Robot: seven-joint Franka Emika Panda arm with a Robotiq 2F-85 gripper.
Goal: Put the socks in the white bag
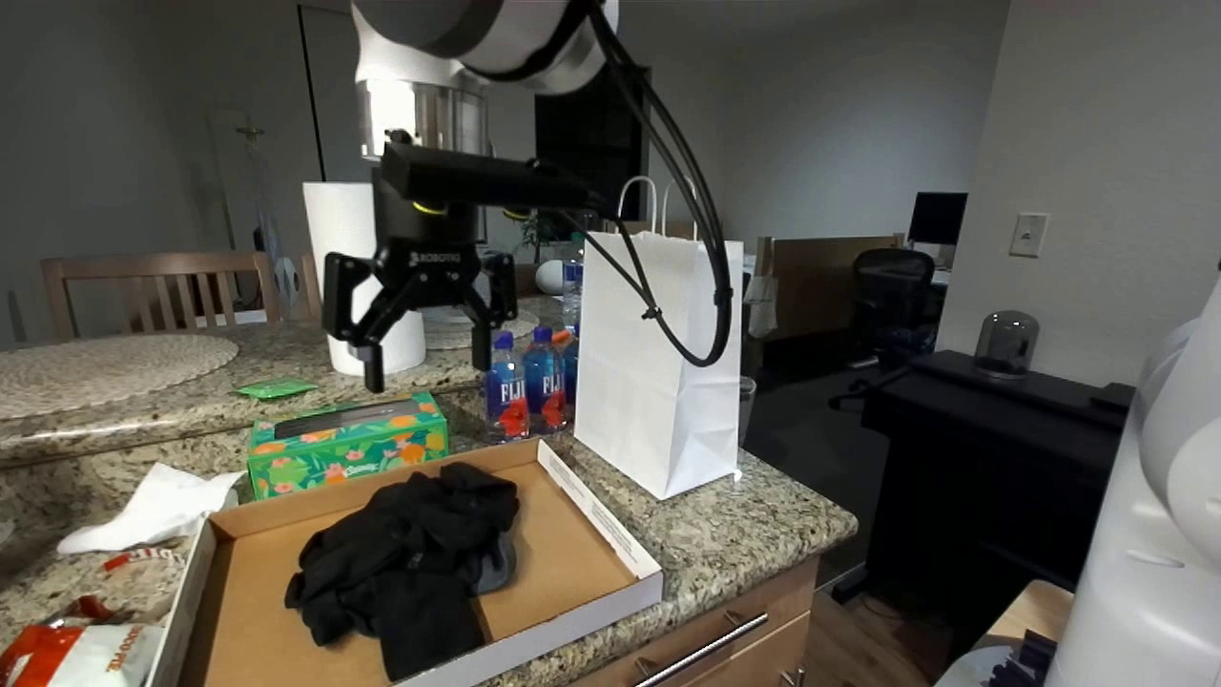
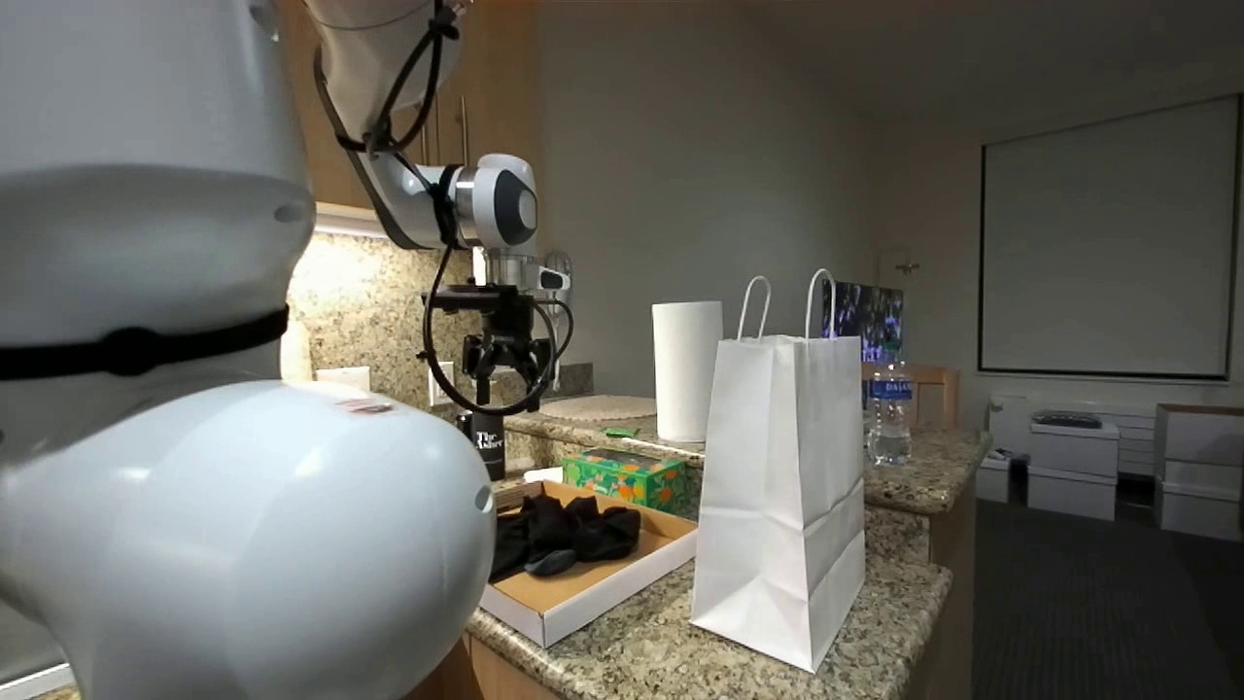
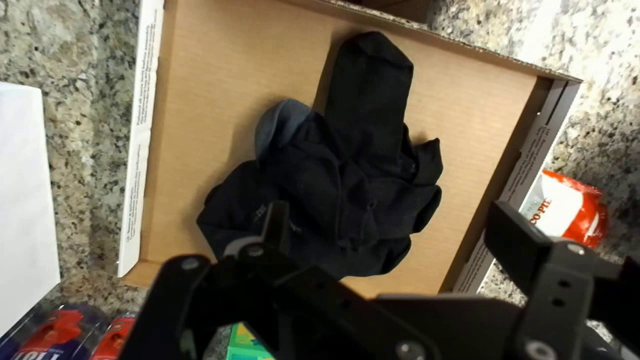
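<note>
All the visible socks [image 1: 410,553] lie in the cardboard tray [image 1: 568,549] and must yet be moved, the gripper [image 1: 427,359] is spread wide and grasps nothing, and whether the white bag [image 1: 634,391] contains any, I cannot tell.

Black socks [image 3: 345,190] lie crumpled together in a shallow cardboard box [image 1: 570,549]. Beside it, the white paper bag [image 1: 634,382] stands upright on the counter [image 1: 763,515].

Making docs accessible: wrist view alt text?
Soft black fabric socks lie heaped in a shallow brown cardboard tray beneath the open black claw. At left, part of a flat-sided white paper bag; at right, a red-and-white packet.
</note>
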